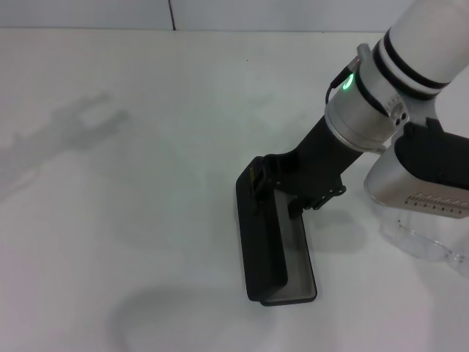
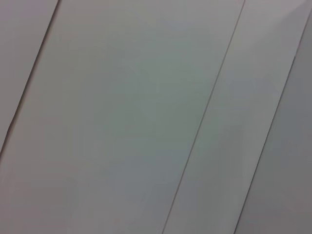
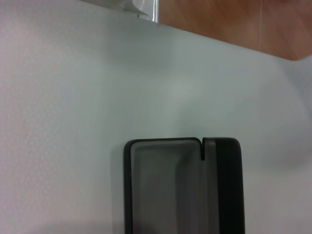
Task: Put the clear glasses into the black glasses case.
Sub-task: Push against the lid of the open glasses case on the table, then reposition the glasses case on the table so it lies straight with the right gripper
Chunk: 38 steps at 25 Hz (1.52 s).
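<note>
The black glasses case [image 1: 262,253] lies open in the middle of the white table, its lid standing up along the left side and its grey lining [image 1: 297,249] bare. My right gripper [image 1: 265,178] is down at the far end of the case, against the lid. In the right wrist view one end of the open case [image 3: 220,190] shows, with nothing inside it. The clear glasses [image 1: 431,246] lie on the table to the right of the case, partly hidden under my right arm. My left gripper is out of view.
The white table [image 1: 146,220] spreads wide to the left of the case. The right wrist view shows the table's edge with wooden floor [image 3: 234,24] beyond it. Only pale flat panels [image 2: 146,117] appear in the left wrist view.
</note>
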Motion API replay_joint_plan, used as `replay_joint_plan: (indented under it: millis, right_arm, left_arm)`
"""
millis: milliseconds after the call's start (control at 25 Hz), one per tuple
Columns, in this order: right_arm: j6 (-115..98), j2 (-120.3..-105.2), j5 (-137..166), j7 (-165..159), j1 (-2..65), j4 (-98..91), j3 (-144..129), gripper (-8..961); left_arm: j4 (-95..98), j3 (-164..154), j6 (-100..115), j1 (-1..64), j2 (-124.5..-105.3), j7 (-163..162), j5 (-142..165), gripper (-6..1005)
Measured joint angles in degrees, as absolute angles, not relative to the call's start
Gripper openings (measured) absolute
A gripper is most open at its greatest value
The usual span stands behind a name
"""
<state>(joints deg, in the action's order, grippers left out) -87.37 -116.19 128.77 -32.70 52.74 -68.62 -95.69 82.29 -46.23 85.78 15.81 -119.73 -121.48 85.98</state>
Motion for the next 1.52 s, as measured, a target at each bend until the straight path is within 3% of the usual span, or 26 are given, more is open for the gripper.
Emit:
replay_joint_plan:
  millis: [440,760,960,1160,1520]
  right_arm:
    - [-84.3,-116.19,128.0,-33.1,53.2,-66.9,-99.9,539]
    - [-82.4,-116.19,127.6,-33.5,52.9,-66.8,-101.8,430]
    - [-81.9,-116.19,127.3,-34.3,52.9,-67.0,-102.9,273]
    - [-80.6,-116.19,127.7,-36.4,52.7,-67.7,-104.4,198]
    - [-79.6,-116.19,128.2,-40.8,50.9,-71.9,-104.8,200]
  left_arm:
    - [82.2,-46.4,85.8,15.3,-119.62,-121.5,86.5,669]
    - [82.2,-46.7,85.8,14.0,-119.65,-121.3,86.5,669]
    - [82.2,-47.2,85.8,12.9,-119.68,-121.3,86.0,668]
    - [82.2,-47.2,86.4,12.0,-119.71,-121.2,86.0,668]
    - [82.5,-46.9,86.9,11.5,-119.71,-120.6,84.6,668]
